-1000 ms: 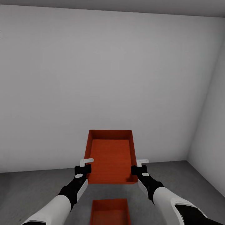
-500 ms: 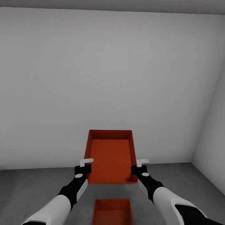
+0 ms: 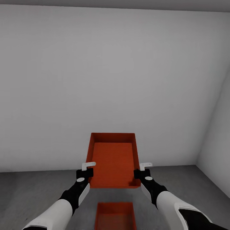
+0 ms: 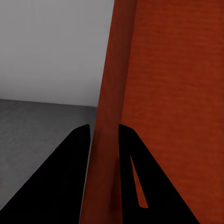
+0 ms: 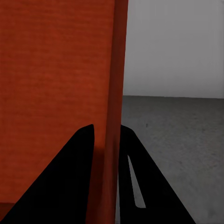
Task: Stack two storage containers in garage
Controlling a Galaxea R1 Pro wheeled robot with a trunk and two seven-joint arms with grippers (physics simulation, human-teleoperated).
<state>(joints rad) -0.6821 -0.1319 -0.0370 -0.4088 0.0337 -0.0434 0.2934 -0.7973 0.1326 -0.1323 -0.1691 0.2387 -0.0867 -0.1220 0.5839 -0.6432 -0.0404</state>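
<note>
While each set of jaws pinches a side wall, left gripper (image 3: pixel 85 171) and right gripper (image 3: pixel 142 171) hold one orange box (image 3: pixel 113 159) mid-frame, second box (image 3: pixel 115 215) on grey floor (image 3: pixel 32 191) at bottom centre, white wall (image 3: pixel 108 80) behind.

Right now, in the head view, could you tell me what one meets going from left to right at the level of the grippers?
Left gripper → held storage container → right gripper, all above the grey floor.

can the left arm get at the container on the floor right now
Probably not. The left gripper is shut on the raised container's wall, as is the right gripper, and that box hangs over the lower container on the floor.
</note>
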